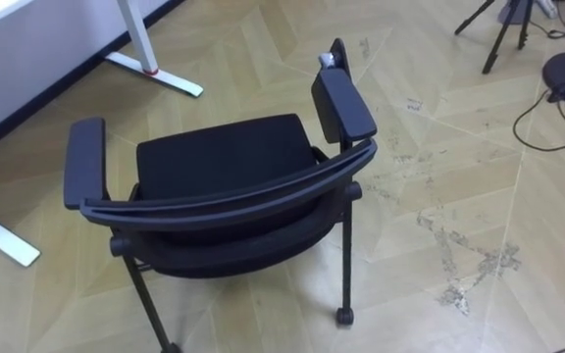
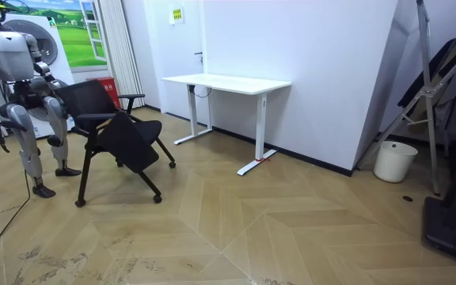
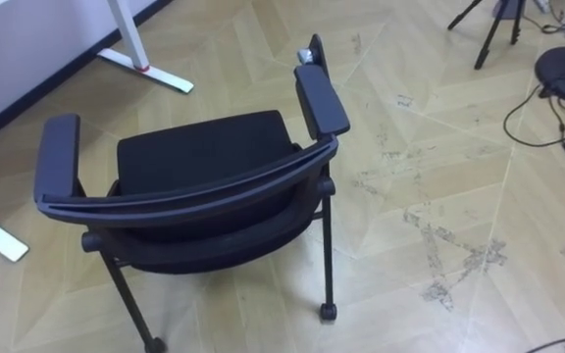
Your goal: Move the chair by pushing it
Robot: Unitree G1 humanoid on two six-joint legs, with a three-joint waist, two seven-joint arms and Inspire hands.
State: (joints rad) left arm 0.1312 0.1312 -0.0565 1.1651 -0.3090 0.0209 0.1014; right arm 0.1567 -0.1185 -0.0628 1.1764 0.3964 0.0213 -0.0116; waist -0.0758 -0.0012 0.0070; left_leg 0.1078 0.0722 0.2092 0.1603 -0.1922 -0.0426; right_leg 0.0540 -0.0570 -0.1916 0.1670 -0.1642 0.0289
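Step 1, approach: black padded armchair on castors (image 1: 226, 162) at frame centre, apparently untouched.
Next: set hands (image 2: 3, 133) on backrest rim (image 1: 233, 196); one hand is open, the other's state cannot be told.

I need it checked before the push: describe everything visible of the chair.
The chair is black: a padded seat, a curved back rail, two flat armrests, thin dark legs on small casters. It stands upright on the wooden floor, back toward the robot, the white desk to its left. Its seat is bare; its casters rest on the floor.
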